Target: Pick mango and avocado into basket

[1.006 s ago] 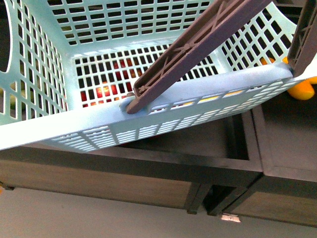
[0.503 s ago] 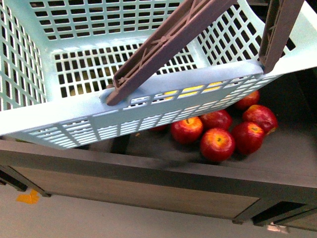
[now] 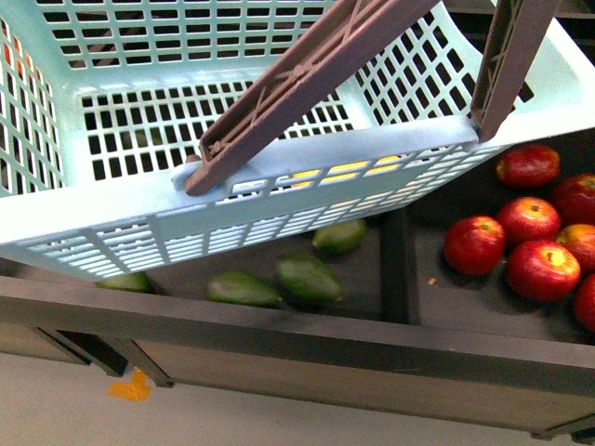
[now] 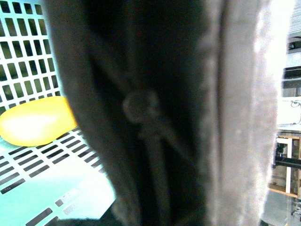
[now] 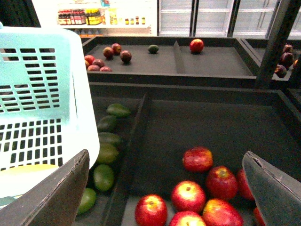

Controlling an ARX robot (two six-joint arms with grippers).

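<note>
The turquoise basket hangs close before the front camera, over a dark produce bin. Its grey-brown handle fills the left wrist view; my left gripper is shut on it, its jaws hidden. A yellow mango lies inside the basket. Several green avocados lie in the bin below the basket; they also show in the right wrist view. My right gripper is open and empty above the red apples, right of the basket.
Red apples fill the bin's right compartment, also in the right wrist view. A dark divider separates avocados from apples. A second bin with more fruit stands behind. The bin's front wall runs across the near side.
The front view has swung left along the bins: mangoes, then apples, now avocados under the basket with the apples off to the right. The basket stays held.
</note>
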